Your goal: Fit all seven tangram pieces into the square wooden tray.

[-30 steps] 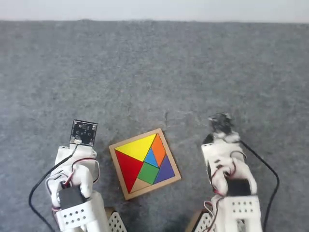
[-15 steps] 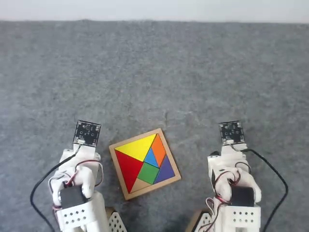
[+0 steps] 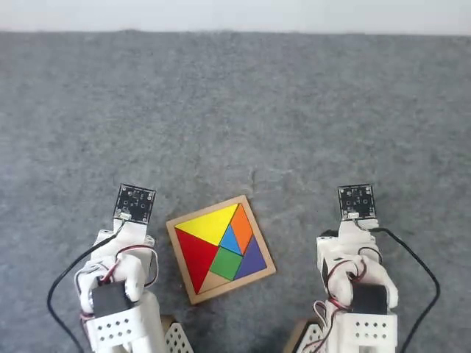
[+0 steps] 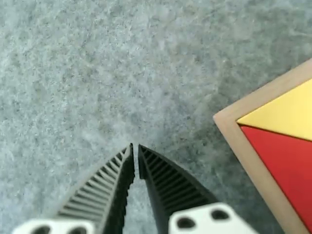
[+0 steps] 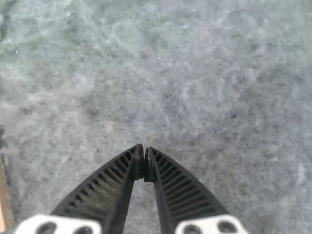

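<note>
Hold the left gripper, pinched shut on nothing, just beside the corner of the square wooden tray. Leave that tray alone, lying skewed between the arms with all seven tangram pieces seemingly seated flush. Hold the right gripper, likewise closed and empty, well apart from it. Underneath, grey carpet, probably grippy. Beyond its far edge, a pale wall strip.
</note>
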Action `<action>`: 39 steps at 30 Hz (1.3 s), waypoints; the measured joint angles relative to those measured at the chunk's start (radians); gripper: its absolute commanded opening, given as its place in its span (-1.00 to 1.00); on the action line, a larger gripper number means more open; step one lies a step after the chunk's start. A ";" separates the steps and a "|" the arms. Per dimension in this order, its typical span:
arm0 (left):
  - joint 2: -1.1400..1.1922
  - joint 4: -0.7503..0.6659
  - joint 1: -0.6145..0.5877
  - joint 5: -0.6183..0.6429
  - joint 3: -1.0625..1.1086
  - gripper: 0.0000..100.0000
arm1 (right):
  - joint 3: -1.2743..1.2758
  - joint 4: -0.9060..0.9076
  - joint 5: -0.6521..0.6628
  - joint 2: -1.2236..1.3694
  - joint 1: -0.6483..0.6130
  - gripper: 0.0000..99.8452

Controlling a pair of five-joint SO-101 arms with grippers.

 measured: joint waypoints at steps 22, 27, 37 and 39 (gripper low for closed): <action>0.000 0.000 0.000 0.000 0.000 -0.97 | 0.000 -0.020 0.000 0.000 0.000 -0.98; 0.000 0.000 0.000 0.000 0.000 -0.97 | 0.000 -0.020 0.000 0.000 0.000 -0.98; 0.000 0.000 0.000 0.000 0.000 -0.97 | 0.000 -0.020 0.000 0.000 0.000 -0.98; 0.000 0.000 0.000 0.000 0.000 -0.97 | 0.000 -0.020 0.000 0.000 0.000 -0.98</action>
